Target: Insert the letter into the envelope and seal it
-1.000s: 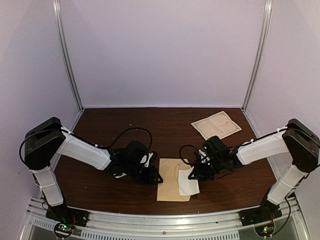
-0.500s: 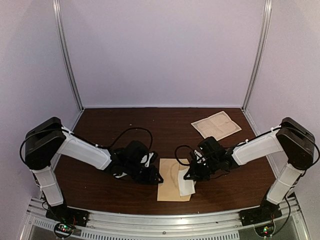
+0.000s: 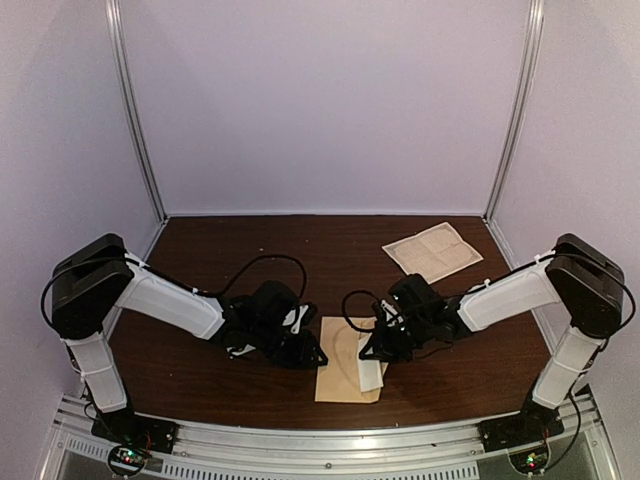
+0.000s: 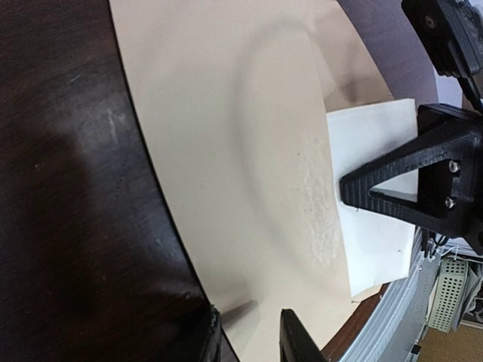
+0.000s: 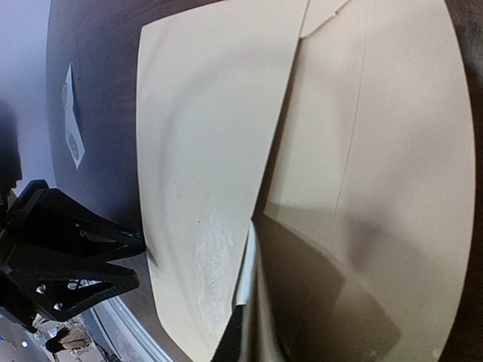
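The right hand [image 3: 368,348] is clenched on the trailing edge of the letter [image 4: 370,253]; its own wrist view shows the thin white sheet running edge-on into its fingers. Over the last second this hand has slid leftward across the envelope [image 3: 335,378], and much less white paper now sticks out of the envelope's right side. I take that to mean the letter is most of the way in, with a short final push left before the flap can be folded and sealed.

The left hand [image 3: 316,356] has held its place at the envelope's left edge. Its fingers stand a little apart, straddling that edge with nothing gripped between them. Whether they press the paper down I cannot tell.

The envelope lies flat near the middle of the bench's [image 3: 220,260] near edge, with a rough patch showing on its upper face.

The bench is dark brown wood. A small white card with round dots [image 5: 73,128] lies just beyond the left hand, and a creased tan sheet [image 3: 432,250] sits well apart, toward the far right corner. A metal rail [image 3: 330,440] runs along the near edge. Pale lilac walls close in the sides and back, with metal uprights at the two far corners.
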`<action>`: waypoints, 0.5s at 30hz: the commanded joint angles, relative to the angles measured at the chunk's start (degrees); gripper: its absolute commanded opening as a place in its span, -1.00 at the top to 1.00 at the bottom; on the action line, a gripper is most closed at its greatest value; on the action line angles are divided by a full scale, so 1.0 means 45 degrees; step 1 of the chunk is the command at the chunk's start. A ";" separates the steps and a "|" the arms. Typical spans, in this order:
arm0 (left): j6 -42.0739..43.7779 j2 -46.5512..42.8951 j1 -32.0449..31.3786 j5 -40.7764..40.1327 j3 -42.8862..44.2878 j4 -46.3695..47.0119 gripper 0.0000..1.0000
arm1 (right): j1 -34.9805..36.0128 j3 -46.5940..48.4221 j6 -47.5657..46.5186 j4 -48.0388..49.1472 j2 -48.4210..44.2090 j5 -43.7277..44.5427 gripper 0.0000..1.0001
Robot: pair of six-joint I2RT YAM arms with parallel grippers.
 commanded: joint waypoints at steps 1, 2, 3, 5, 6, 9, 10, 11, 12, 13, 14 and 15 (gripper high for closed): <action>0.0070 0.0082 -0.0093 0.0000 0.0156 0.0264 0.44 | 0.0092 0.0365 -0.0022 -0.0212 -0.0169 0.0049 0.76; 0.0054 0.0032 -0.0086 -0.0052 0.0097 0.0272 0.44 | 0.0089 0.0423 -0.0114 -0.0425 -0.0304 0.0150 0.62; 0.0040 -0.0026 -0.0087 -0.0078 0.0063 0.0252 0.44 | 0.0091 0.0496 -0.0226 -0.0667 -0.0443 0.0231 0.50; -0.0017 -0.0186 -0.0093 -0.0073 -0.0009 0.0217 0.44 | 0.0092 0.0682 -0.0553 -0.1363 -0.0774 0.0404 0.35; -0.0037 -0.0283 -0.0093 -0.0083 -0.0075 0.0210 0.44 | 0.0077 0.0795 -0.0742 -0.1773 -0.0882 0.0515 0.29; -0.0037 -0.0627 -0.0090 -0.0212 -0.0190 0.0084 0.43 | 0.0092 0.1092 -0.1307 -0.3225 -0.1479 0.1073 0.10; -0.0020 -0.0727 -0.0093 -0.0252 -0.0190 -0.0006 0.43 | 0.0092 0.1205 -0.1471 -0.3688 -0.1640 0.1314 0.04; 0.0021 -0.0770 -0.0093 -0.0283 -0.0178 -0.0093 0.43 | 0.0092 0.1349 -0.1641 -0.4141 -0.1789 0.1606 0.01; 0.0044 -0.0800 -0.0093 -0.0290 -0.0170 -0.0156 0.43 | 0.0092 0.1459 -0.1786 -0.4600 -0.1942 0.1881 -0.01; 0.0048 -0.0821 -0.0083 -0.0278 -0.0156 -0.0205 0.43 | 0.0092 0.1544 -0.1914 -0.4980 -0.2079 0.2137 -0.03; 0.0042 -0.0836 -0.0080 -0.0270 -0.0155 -0.0213 0.43 | 0.0092 0.1598 -0.2028 -0.5289 -0.2237 0.2377 -0.04; 0.0048 -0.0850 -0.0091 -0.0254 -0.0137 -0.0214 0.43 | 0.0092 0.1622 -0.2108 -0.5535 -0.2394 0.2587 -0.04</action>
